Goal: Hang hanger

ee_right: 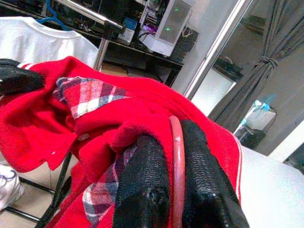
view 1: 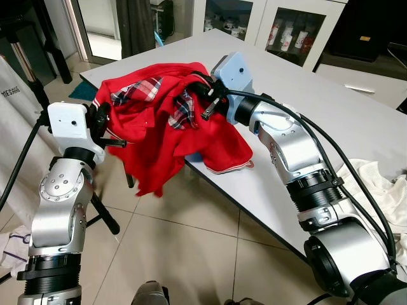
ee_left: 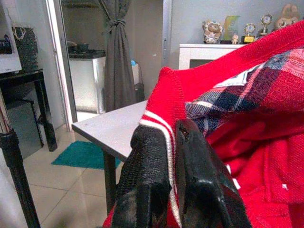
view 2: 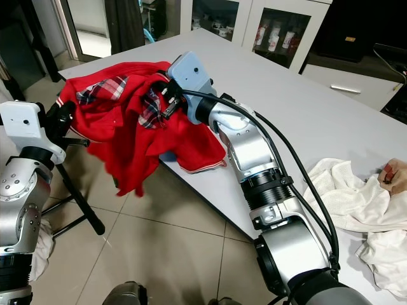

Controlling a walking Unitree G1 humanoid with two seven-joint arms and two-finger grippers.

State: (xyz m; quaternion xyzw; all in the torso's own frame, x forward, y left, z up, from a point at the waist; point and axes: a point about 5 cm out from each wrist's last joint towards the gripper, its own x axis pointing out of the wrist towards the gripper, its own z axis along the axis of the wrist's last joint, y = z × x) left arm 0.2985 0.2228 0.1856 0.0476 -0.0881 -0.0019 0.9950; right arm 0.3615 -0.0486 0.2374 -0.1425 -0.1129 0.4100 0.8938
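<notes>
Left eye view: a red garment with a plaid-lined collar hangs in the middle left of the frame, bunched between both arms and partly draped over the edge of the white counter. The left end effector, at the left edge of the cloth, is pinched on the striped trim. The right end effector, upper centre, is buried in the folds near the collar. A black stand rises at lower left. White fabric at the far left edge carries dark lettering, cut off and unreadable.

Right eye view: the same scene, with a heap of white cloth on the counter at lower right and a brownish patch on it at the right edge. Bottles in the cabinet at the top show labels too small to read.

Left wrist view: the two black fingers are narrowed onto the red hem with its white stripes; a white tag near the collar is illegible.

Right wrist view: the fingers are closed on a thin red hanger bar running between them, with the red cloth pressed around it.
</notes>
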